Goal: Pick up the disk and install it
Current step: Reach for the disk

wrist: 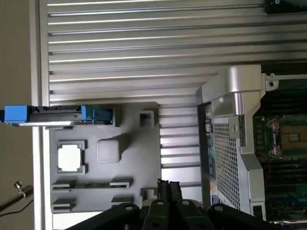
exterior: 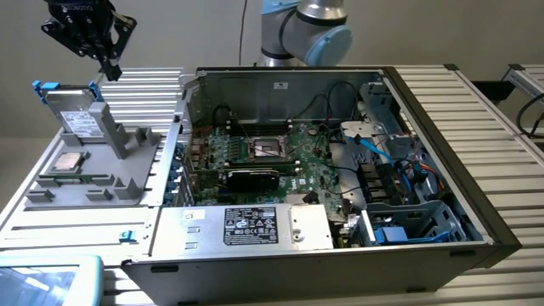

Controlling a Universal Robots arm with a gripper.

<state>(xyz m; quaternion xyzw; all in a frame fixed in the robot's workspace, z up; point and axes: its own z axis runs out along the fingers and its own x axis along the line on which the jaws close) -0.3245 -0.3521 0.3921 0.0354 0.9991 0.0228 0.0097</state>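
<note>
Figure: pick-up station beside an open computer case, exterior and wrist views

The gripper (exterior: 111, 70) (wrist: 167, 188) hangs in the air at the upper corner of the exterior view's left. Its fingers are drawn together to a narrow point, with nothing between them and nothing touched.

The disk (exterior: 75, 118) (wrist: 57, 116) stands on edge in a slot at the far end of a grey holder (exterior: 127, 143) (wrist: 134, 158), below the gripper and clearly apart from it. Its blue frame (exterior: 39, 88) rises above the holder; in the wrist view the disk appears edge-on as a thin bar with a blue end on each side. One end of the disk reaches out past the tabletop's edge on the exterior view's left.

A square silver chip (exterior: 68, 163) (wrist: 70, 158) lies flat in a recess of the same holder, nearer the camera than the disk.

The slatted tabletop (exterior: 144, 86) (wrist: 144, 38) is bare behind the holder, leaving open room around the gripper.

On the exterior view's right, the side wall of the computer case (exterior: 281, 80) (wrist: 235, 91) stands just beside the holder. The case is lidless, with a green circuit board (exterior: 272, 150) at its floor, a silver box with a black label (exterior: 255, 224) along its near edge, and a grey bay with blue parts (exterior: 421, 223) in the near corner on the exterior view's right.

The arm (exterior: 306, 29) rises behind the case
</note>
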